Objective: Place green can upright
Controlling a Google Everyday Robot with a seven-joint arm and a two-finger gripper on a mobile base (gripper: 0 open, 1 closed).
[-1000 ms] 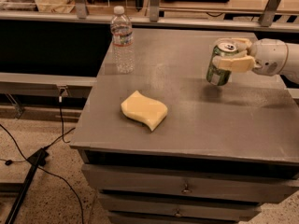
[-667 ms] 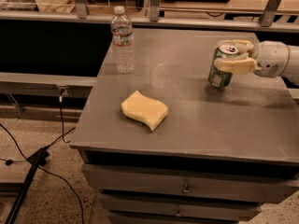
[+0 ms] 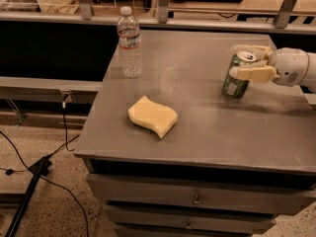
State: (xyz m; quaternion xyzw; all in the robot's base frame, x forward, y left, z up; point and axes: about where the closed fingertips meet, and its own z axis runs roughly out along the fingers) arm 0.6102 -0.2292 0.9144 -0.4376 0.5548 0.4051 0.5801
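currently i read the gripper (image 3: 245, 61) at the right side of the grey table (image 3: 207, 127), fingers opening around the upper part of the green can (image 3: 235, 81). the can leans slightly, base down at the tabletop. a yellow sponge (image 3: 152, 116) lies mid-table, and a water bottle (image 3: 130, 43) stands far left.
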